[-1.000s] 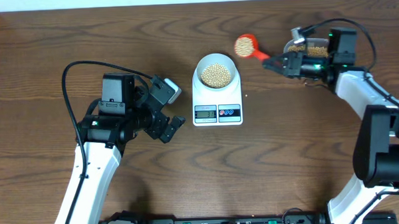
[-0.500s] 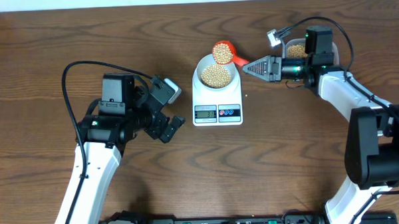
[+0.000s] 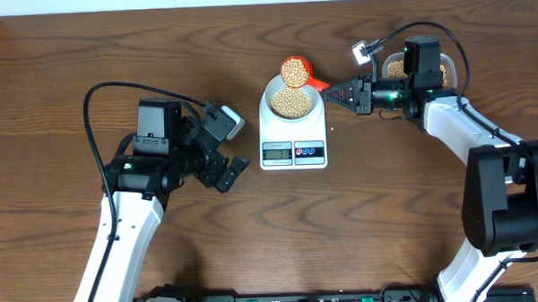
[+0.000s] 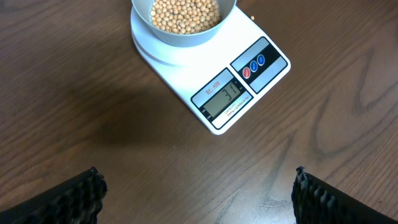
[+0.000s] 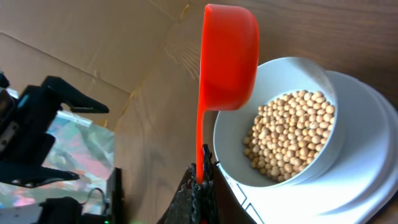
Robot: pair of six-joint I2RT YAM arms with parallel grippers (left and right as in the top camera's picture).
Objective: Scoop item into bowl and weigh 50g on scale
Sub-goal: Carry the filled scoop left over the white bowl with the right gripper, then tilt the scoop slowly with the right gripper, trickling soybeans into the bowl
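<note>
Many round tan beans fill the white bowl on my white flat scale, upper centre, more needed I judge; right gripper pinches a loaded red plastic scoop, left gripper gapes empty.

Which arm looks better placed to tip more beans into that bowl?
Right. The right gripper is shut on the orange scoop, full of beans, over the far rim of the bowl. The left gripper sits open and empty, away from the scale.
</note>
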